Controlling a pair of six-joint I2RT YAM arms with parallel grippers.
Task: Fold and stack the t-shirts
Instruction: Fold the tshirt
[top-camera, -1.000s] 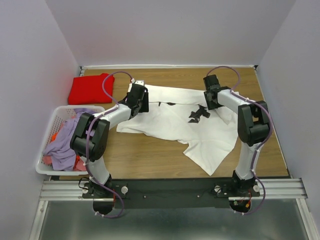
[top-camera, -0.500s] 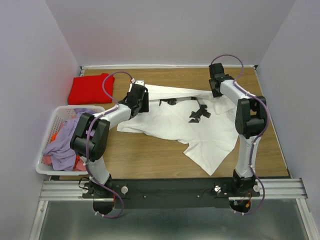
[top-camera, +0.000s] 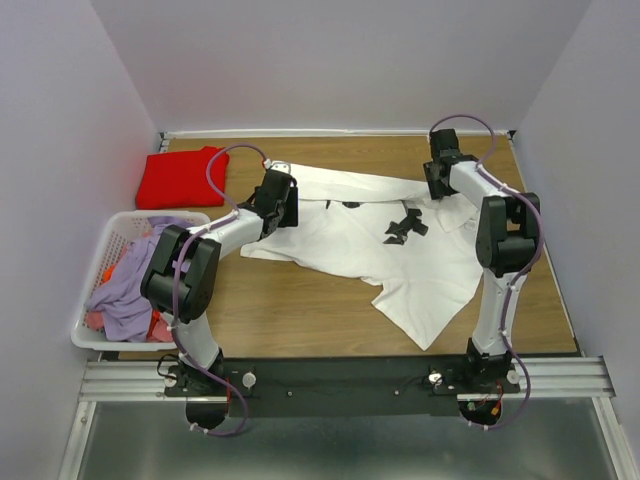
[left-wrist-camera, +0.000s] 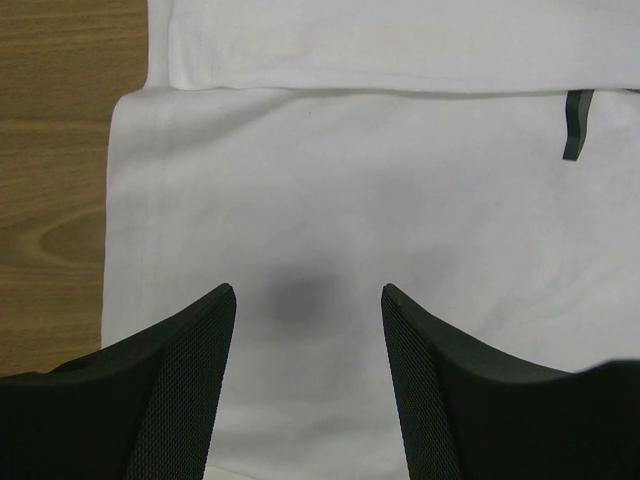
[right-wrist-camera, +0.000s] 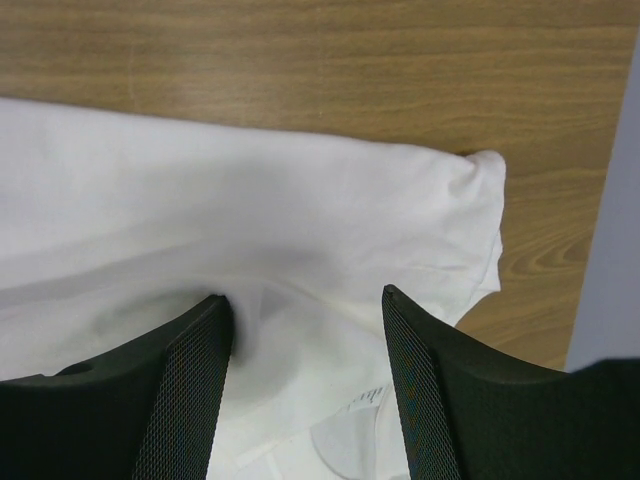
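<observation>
Tabletop (top-camera: 300, 310), white t-shirt (top-camera: 350, 240) now wider rightward

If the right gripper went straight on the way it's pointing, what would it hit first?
Most likely the white t-shirt: the open right gripper has its cloth straight ahead between the fingers, near the shirt's edge. How close the cloth lies is unclear from the wrist view.
</observation>
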